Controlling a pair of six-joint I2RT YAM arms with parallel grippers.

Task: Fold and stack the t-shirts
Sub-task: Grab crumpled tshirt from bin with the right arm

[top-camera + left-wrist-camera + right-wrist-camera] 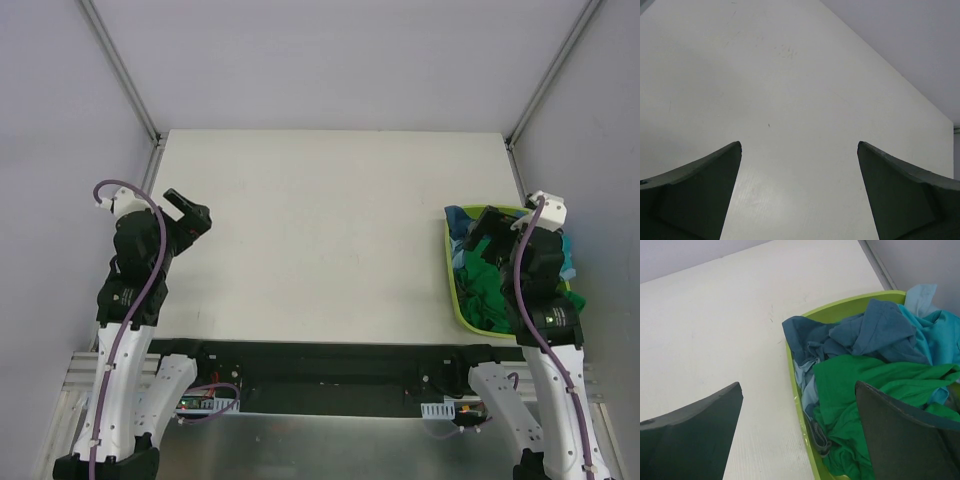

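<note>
Several crumpled t-shirts fill a lime-green basket (pixel 454 288) at the table's right edge. A bright green shirt (pixel 875 390) lies on top at the front, also in the top view (pixel 484 292). A dark teal-blue shirt (pixel 860 337) lies behind it, and a light turquoise shirt (pixel 935 330) lies at the far right. My right gripper (pixel 799 385) is open and empty, hovering above the basket's left rim (pixel 800 405). My left gripper (pixel 799 145) is open and empty above bare table at the far left (pixel 188 213).
The white table (pixel 330 230) spreads between the two arms. Grey walls and metal frame posts (pixel 120 70) enclose it at the back and sides. The basket sits close to the right wall.
</note>
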